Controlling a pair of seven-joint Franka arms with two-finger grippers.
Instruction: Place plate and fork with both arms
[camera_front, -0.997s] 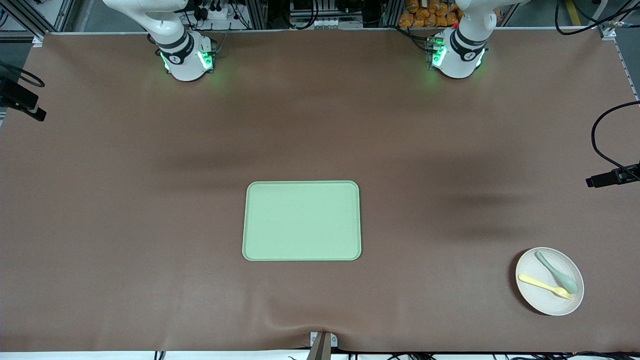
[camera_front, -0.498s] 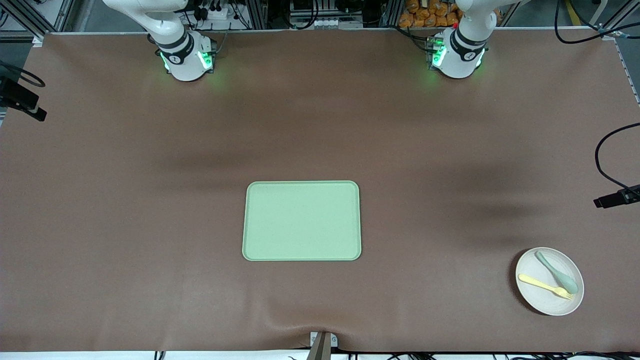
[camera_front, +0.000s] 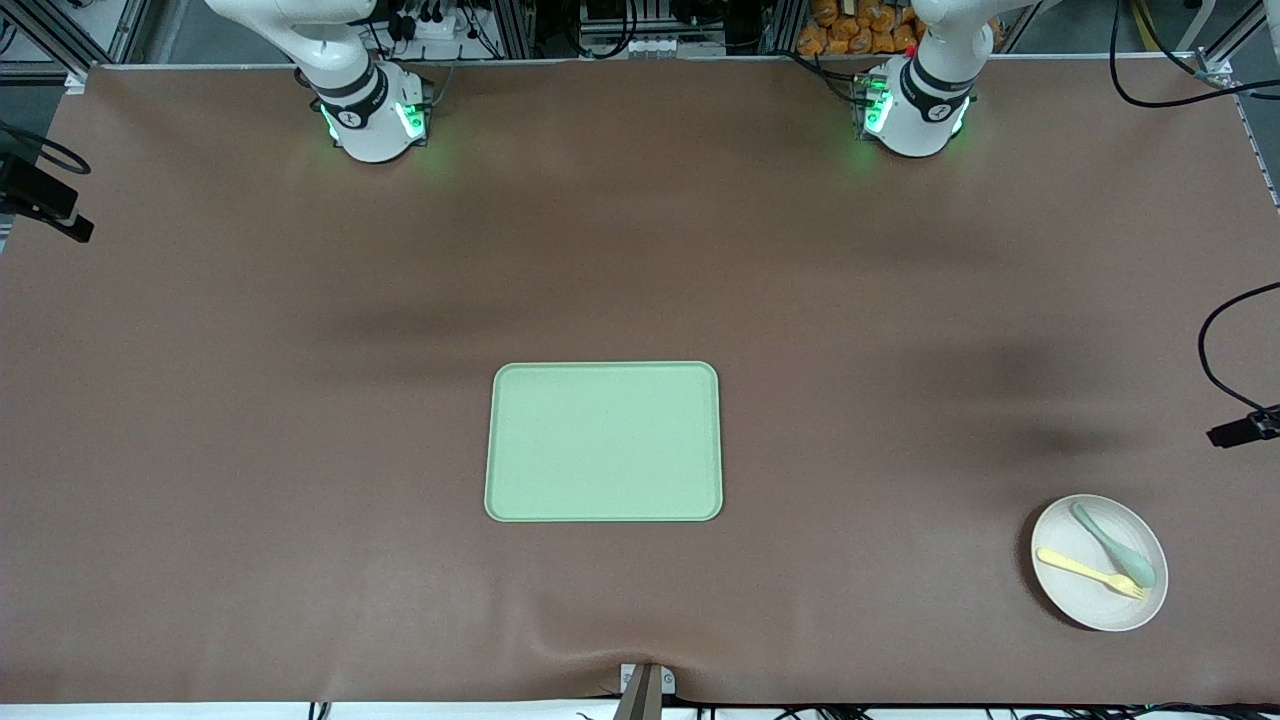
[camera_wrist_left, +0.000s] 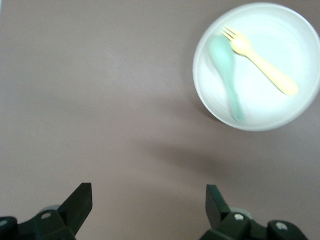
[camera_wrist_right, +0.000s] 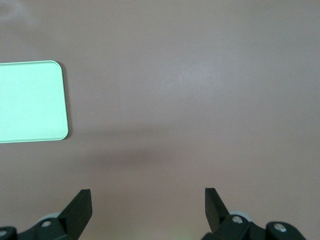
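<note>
The green tray (camera_front: 603, 441) lies mid-table. The right gripper (camera_wrist_right: 148, 210) hangs over bare tablecloth beside the tray, jaws wide apart, holding nothing. Toward the left arm's end from the tray sits the plate (camera_front: 1099, 602), carrying the fork (camera_front: 1089, 573) and a spoon (camera_front: 1113, 544). The left gripper (camera_wrist_left: 149, 206) hangs near the plate, jaws apart, holding nothing.

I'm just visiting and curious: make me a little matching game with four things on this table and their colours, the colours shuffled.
Things:
1. plate
2. fork
3. spoon
4. tray

Colours:
A. pale yellow
B. light green, rectangular
C. off-white
D. pale blue-green

Pairs: 1-C, 2-A, 3-D, 4-B
</note>
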